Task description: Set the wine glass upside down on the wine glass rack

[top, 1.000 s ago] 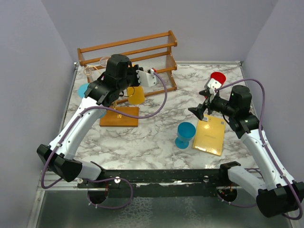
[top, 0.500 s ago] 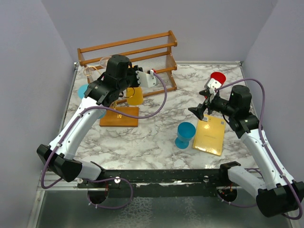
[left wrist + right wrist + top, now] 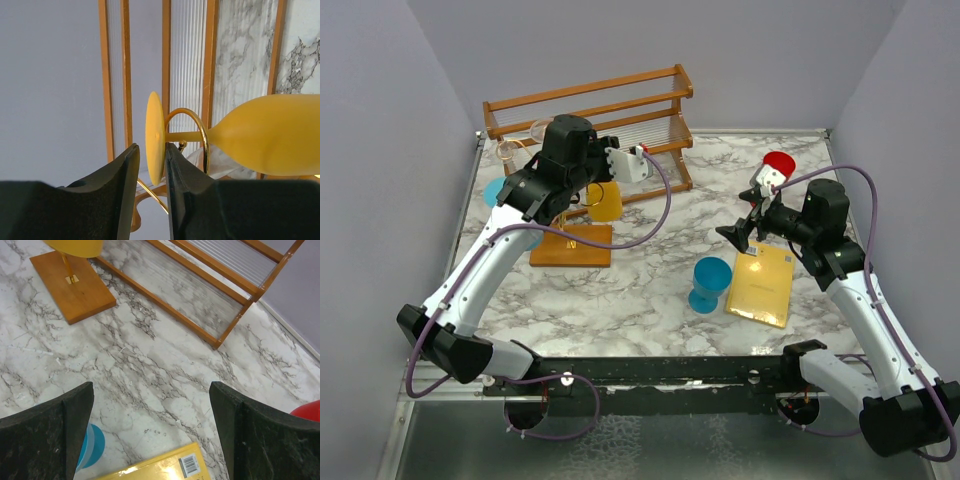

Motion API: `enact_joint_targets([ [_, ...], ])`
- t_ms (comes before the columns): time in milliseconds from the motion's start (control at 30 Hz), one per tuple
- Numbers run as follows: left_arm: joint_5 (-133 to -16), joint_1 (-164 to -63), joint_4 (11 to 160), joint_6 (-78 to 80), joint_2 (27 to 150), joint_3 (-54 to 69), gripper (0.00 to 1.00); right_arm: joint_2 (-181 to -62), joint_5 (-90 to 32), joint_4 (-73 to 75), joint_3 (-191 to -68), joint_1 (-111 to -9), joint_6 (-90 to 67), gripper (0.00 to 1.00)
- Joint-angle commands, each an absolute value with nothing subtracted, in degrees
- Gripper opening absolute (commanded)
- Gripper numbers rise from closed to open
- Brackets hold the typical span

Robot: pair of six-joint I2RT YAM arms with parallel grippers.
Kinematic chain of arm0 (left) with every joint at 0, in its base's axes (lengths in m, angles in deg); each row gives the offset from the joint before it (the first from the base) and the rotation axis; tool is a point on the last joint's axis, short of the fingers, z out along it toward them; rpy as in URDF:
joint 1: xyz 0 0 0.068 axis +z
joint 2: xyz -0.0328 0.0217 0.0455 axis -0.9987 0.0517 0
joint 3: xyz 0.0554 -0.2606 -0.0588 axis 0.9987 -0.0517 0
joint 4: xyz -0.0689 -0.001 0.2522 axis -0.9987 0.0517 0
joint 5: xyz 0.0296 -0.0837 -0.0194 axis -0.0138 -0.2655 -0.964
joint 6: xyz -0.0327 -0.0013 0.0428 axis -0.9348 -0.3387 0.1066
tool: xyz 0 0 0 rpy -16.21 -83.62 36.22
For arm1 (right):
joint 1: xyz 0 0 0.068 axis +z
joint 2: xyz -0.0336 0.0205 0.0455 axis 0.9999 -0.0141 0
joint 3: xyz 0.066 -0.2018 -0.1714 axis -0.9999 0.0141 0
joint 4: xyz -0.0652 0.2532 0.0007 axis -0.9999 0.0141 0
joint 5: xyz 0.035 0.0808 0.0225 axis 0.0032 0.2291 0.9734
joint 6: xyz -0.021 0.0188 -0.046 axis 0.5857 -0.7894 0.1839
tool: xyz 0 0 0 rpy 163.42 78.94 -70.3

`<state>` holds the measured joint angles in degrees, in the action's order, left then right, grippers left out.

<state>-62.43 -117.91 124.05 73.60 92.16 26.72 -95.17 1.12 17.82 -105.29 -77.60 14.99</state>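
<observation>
The left fingers are opening around the thin foot rim of the wine glass. The bowl hangs down, with the stem threaded through a curled loop of the rack so the foot can catch on the wire. Glass is matte yellow, opaque and smooth, likely plastic. Rack is thin shiny gold wire on a flat wooden base, sitting on the marble-pattern counter. The foot looks to rest on the loop, so probably hung already. The right fingers are spread wide, empty, well apart from the rack.
</observation>
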Motion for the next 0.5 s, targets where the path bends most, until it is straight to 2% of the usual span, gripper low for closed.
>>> enact_joint_targets([
  [0, -60.5, -117.9, 130.4, 72.7, 91.6, 26.4, 0.33, -95.5, 0.4, 15.7, -105.2, -77.9, 15.0, 0.98],
  [467, -56.7, -117.9, 133.4, 74.1, 90.8, 26.4, 0.49, -96.3, 0.0, 15.8, -105.3, -78.0, 15.1, 0.98],
])
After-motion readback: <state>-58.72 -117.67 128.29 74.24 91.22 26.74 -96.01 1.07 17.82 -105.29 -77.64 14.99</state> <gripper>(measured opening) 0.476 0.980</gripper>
